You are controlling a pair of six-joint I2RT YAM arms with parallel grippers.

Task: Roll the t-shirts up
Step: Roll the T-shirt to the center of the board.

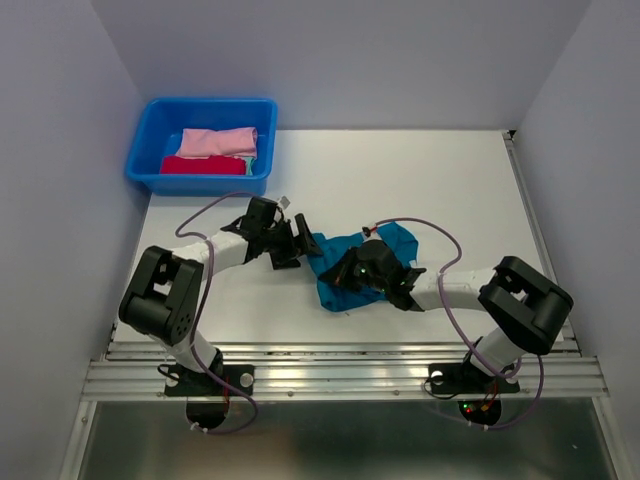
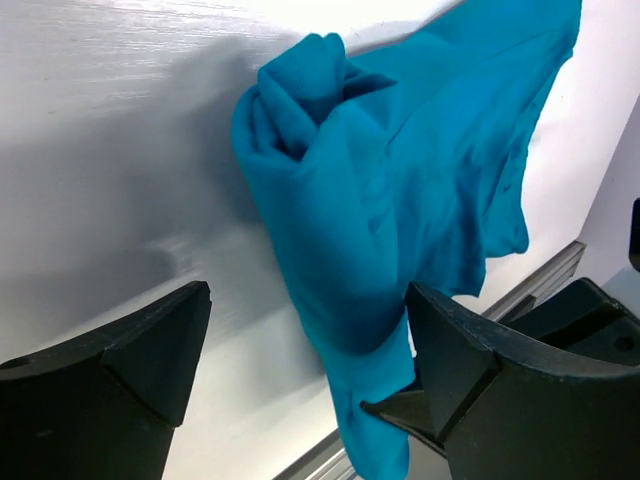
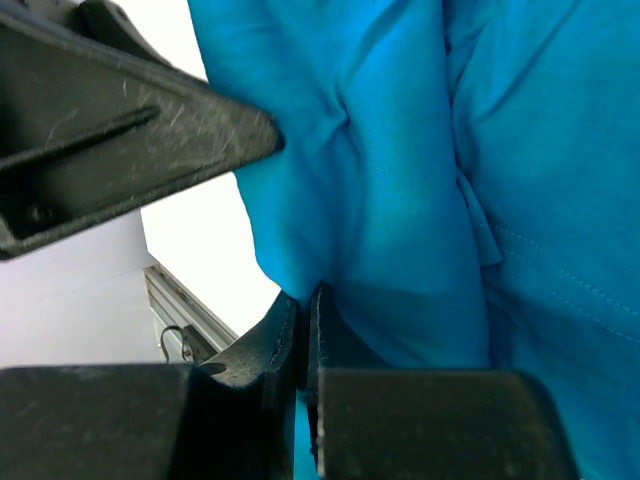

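Observation:
A crumpled teal-blue t-shirt (image 1: 388, 243) lies mid-table, bunched into a loose twist (image 2: 400, 180). My left gripper (image 1: 303, 246) is at the shirt's left edge. It stands wide open (image 2: 310, 345), with a hanging fold of the cloth between the fingers, touching the right finger (image 2: 470, 360). My right gripper (image 1: 347, 274) is shut on a pinch of the teal cloth (image 3: 303, 300), which fills most of the right wrist view (image 3: 400, 200). Pink (image 1: 220, 141) and red (image 1: 203, 165) folded t-shirts sit in the tub.
A bright-blue plastic tub (image 1: 200, 104) stands at the back left corner. A metal rail (image 1: 340, 352) runs along the table's near edge, close to the shirt. Walls enclose the table at the left, back and right. The left gripper's finger (image 3: 130, 120) shows close by in the right wrist view.

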